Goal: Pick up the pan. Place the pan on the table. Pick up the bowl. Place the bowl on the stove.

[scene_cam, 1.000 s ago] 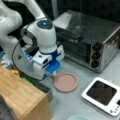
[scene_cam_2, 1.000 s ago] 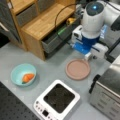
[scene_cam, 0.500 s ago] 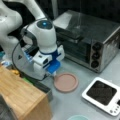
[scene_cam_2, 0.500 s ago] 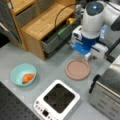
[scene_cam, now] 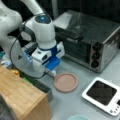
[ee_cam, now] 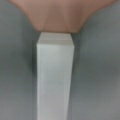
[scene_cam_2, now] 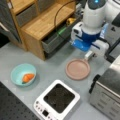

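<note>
One grey table (scene_cam_2: 50, 72), toaster oven (scene_cam: 95, 42) behind.

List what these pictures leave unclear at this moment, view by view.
- Gripper: in both front views the arm's blue-and-white body covers its fingertips above the pan handle; grip unclear.
- Wrist view: shows only the white handle and the pan's edge over the table; no fingers visible.
- Bowl: cut off by a front view's bottom.
- Stove buttons: too blurred to read.
</note>
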You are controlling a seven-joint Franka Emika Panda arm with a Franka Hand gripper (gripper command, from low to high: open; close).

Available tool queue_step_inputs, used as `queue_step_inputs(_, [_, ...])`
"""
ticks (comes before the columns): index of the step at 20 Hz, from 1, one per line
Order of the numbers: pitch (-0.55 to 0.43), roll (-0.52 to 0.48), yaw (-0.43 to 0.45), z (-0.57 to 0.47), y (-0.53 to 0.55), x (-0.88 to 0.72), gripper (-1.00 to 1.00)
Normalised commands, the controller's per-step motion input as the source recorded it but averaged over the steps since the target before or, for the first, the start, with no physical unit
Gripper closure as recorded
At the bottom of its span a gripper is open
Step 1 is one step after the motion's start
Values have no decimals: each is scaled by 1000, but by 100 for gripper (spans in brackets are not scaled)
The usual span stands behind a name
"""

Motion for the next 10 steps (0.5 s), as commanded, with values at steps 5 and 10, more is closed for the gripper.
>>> queue_step_inputs(5, [107,20,92,203,-35,45,-100])
queue_step_inputs(10, [146,42,70,299,-40,104,-100])
